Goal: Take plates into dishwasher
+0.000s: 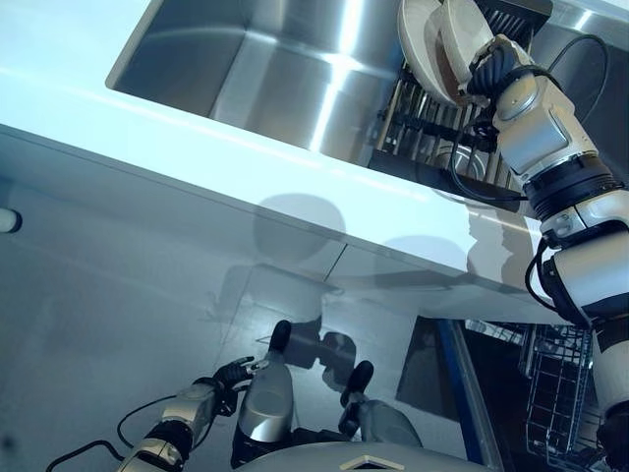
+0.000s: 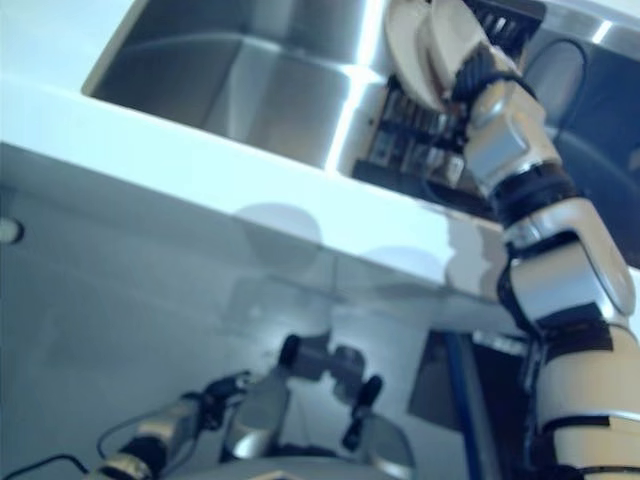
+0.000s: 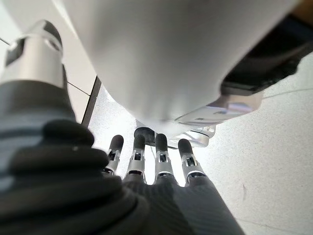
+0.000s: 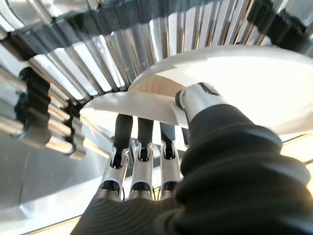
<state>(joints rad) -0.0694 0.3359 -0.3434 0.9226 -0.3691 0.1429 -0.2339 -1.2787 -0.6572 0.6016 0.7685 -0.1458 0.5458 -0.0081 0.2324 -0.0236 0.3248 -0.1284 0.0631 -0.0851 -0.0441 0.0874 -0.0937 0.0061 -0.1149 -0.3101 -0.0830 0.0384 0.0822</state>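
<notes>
Right hand [image 4: 161, 196] pinching a white plate [image 4: 230, 83] — thumb pressed on the upper face near the rim, fingers [image 4: 139, 147] nearly straight beneath the rim on the underside. Beyond the fingertips stand the steel bars of the dish rack [image 4: 73, 78], with the plate just in front of them, over the sink [image 1: 256, 69]. A second white plate [image 1: 421, 44] sits beside the held one. Left hand [image 3: 146, 161] hangs low over the floor [image 3: 274, 147] — fingers straight, slightly spread, holding nothing.
</notes>
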